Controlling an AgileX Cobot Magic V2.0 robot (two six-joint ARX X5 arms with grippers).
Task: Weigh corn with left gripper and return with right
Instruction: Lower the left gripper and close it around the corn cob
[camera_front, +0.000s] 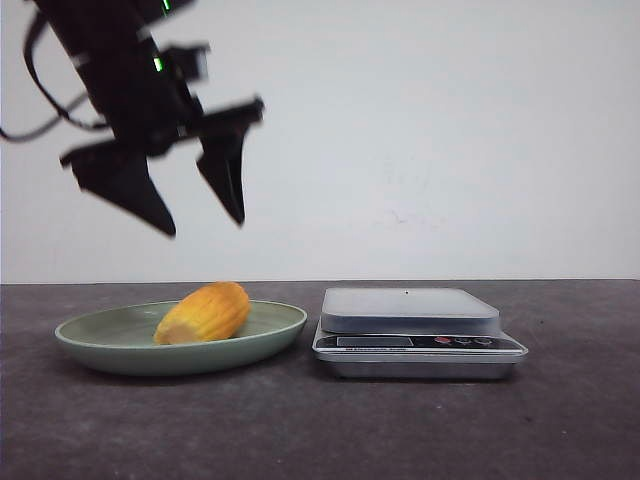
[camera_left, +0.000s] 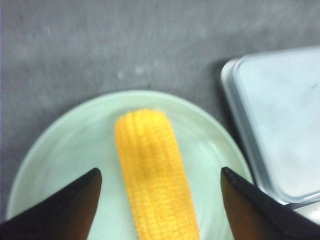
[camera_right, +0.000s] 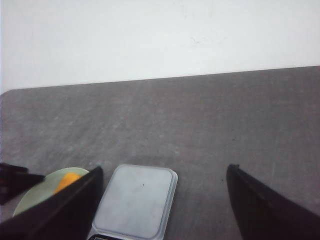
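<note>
The corn (camera_front: 204, 312) is a stubby yellow-orange cob lying on a pale green plate (camera_front: 100, 345) at the left of the dark table. A silver kitchen scale (camera_front: 410, 312) stands just right of the plate. My left gripper (camera_front: 205, 227) hangs open and empty well above the plate. In the left wrist view the corn (camera_left: 152, 177) lies lengthwise between the spread fingers, far below them, on the plate (camera_left: 65, 150), with the scale (camera_left: 280, 120) beside it. My right gripper (camera_right: 162, 172) is open and empty, out of the front view, high over the scale (camera_right: 136, 200). The corn (camera_right: 67, 181) peeks past one finger.
A white wall stands behind the table. Bare dark table surface (camera_front: 580, 420) lies in front of and to the right of the scale. The scale's display and buttons (camera_front: 460, 341) face the front.
</note>
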